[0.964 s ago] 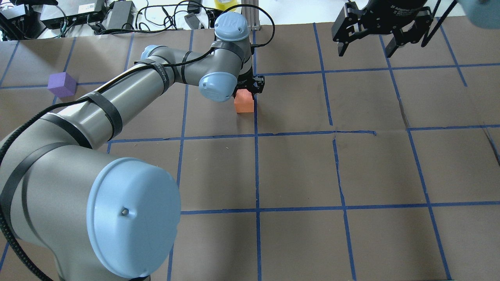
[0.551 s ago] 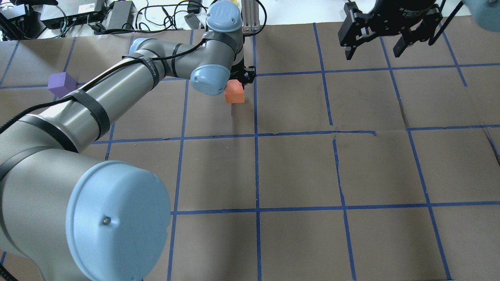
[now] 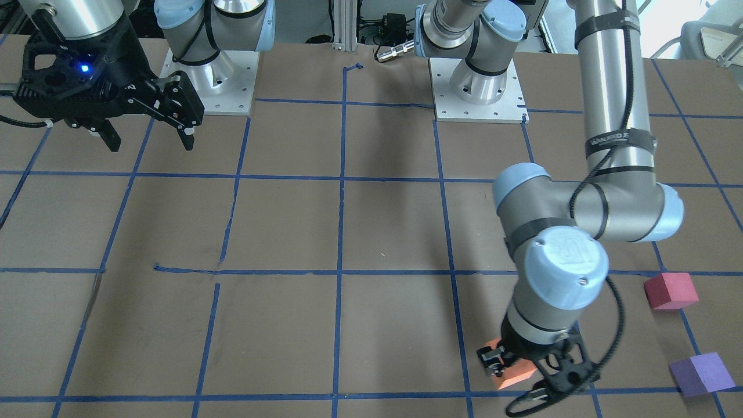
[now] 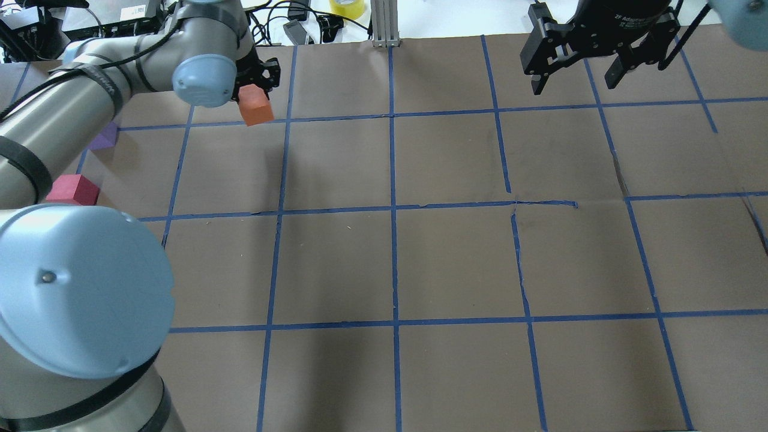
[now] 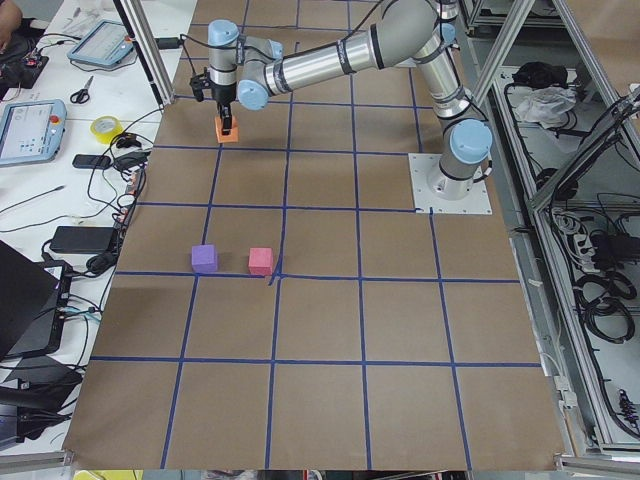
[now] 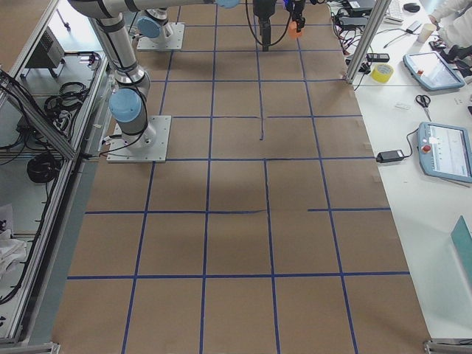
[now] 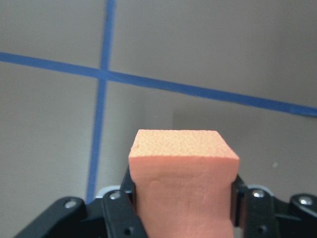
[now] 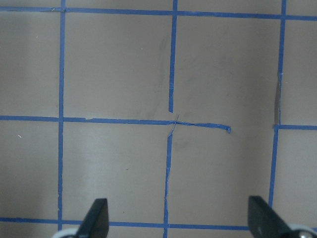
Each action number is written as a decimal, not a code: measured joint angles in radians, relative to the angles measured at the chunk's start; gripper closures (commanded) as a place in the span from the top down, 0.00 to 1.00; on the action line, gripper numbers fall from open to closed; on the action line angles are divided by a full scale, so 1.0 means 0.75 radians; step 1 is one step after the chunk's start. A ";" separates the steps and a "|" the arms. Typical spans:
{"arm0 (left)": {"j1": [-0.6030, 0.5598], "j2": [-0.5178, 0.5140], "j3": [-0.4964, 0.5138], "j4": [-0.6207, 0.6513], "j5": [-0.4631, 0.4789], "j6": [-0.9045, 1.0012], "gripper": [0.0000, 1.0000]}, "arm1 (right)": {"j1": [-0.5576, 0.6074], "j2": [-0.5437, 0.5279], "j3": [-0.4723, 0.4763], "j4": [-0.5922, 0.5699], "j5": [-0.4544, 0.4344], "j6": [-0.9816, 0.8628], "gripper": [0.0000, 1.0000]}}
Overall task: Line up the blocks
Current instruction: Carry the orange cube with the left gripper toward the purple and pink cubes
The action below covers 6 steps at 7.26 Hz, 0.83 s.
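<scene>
My left gripper (image 4: pixel 257 99) is shut on the orange block (image 4: pixel 255 111) and holds it a little above the table at the far left. The wrist view shows the orange block (image 7: pixel 183 183) squeezed between both fingers (image 7: pixel 115 210). It also shows in the front view (image 3: pixel 514 373) and the left side view (image 5: pixel 228 130). The reddish-pink block (image 4: pixel 73 189) and the purple block (image 4: pixel 103 139), half hidden by my left arm, sit on the table further left, side by side in the left side view (image 5: pixel 261 261) (image 5: pixel 204 258). My right gripper (image 4: pixel 575 77) is open and empty, high at the far right.
The table is covered in brown paper (image 4: pixel 456 258) with a blue tape grid. Cables, power bricks and a yellow tape roll (image 4: pixel 348 7) lie beyond the far edge. An aluminium post (image 4: pixel 384 24) stands at the far middle. My arm bases (image 3: pixel 479 87) are bolted near the robot's side.
My left arm has swung left with the orange block, from the centre tape line to the left column. The reddish-pink block is now uncovered. The right gripper has hardly moved.
</scene>
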 measured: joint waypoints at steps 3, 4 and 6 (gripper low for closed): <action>0.289 0.026 -0.010 -0.024 -0.029 0.312 0.00 | -0.001 -0.006 -0.015 0.034 0.077 0.008 1.00; 0.367 0.029 -0.006 -0.026 -0.032 0.444 0.00 | -0.001 -0.008 -0.016 0.037 0.088 0.011 1.00; 0.448 0.014 0.030 -0.023 -0.034 0.681 0.00 | -0.002 -0.009 -0.005 0.043 0.069 0.001 1.00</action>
